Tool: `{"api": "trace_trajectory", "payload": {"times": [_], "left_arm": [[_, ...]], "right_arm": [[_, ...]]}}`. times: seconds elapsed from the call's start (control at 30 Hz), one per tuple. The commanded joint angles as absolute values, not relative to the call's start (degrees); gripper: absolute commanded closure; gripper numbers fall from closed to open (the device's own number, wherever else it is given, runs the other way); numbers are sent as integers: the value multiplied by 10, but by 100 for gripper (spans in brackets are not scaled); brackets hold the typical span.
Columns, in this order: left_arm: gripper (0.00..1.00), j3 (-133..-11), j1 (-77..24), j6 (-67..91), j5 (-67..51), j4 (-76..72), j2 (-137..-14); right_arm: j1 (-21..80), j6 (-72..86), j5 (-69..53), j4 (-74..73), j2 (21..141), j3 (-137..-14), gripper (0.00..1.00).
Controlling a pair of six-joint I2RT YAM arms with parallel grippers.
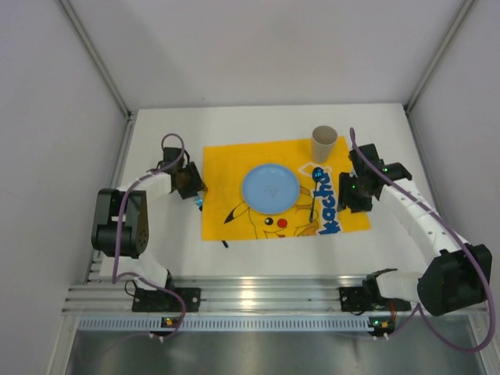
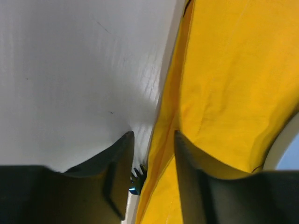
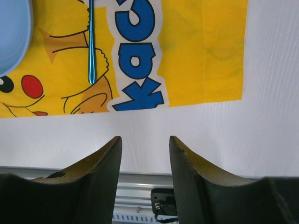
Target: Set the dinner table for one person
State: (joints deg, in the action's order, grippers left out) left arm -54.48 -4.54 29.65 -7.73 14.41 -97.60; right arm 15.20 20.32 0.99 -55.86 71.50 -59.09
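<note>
Left of the plate [image 1: 269,187], our left gripper [image 2: 154,137] has its jaws apart with a fork [image 2: 136,176] between them, over the white worktop [image 1: 258,258]. Right of the plate, our right gripper [image 3: 145,140] gapes empty. We would lay the fork parallel to the plate, then lift straight.

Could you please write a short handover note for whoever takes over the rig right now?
Left gripper: open, low at the mat's left edge, a fork showing between its fingers.
Right gripper: open, empty, over the table near the mat's front right corner.
Done: plate mid-mat, cup behind it to the right, a utensil right of the plate.
Left: probably just placing the fork.
</note>
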Motion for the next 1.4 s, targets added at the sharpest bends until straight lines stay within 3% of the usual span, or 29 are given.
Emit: {"api": "trace_trajectory", "payload": {"times": [0.0, 0.07, 0.2, 0.53, 1.07, 1.3, 1.37], "left_arm": [[48, -505, -37, 287, -70, 163, -970], [41, -504, -19, 283, -72, 164, -962], [40, -508, 18, 272, -80, 172, -951], [49, -466, 28, 275, -135, 151, -920], [51, -415, 28, 294, -220, 88, -911], [60, -406, 28, 294, -217, 84, -918], [66, -403, 28, 297, -212, 81, -922]], "right_arm": [[153, 196, 14, -565, 719, -621, 54], [152, 196, 11, -566, 720, -619, 54], [152, 195, 10, -569, 718, -613, 54], [152, 196, 11, -568, 718, -610, 54], [153, 203, 7, -568, 694, -582, 54], [153, 205, 10, -570, 686, -572, 54], [153, 205, 10, -569, 683, -570, 54]]}}
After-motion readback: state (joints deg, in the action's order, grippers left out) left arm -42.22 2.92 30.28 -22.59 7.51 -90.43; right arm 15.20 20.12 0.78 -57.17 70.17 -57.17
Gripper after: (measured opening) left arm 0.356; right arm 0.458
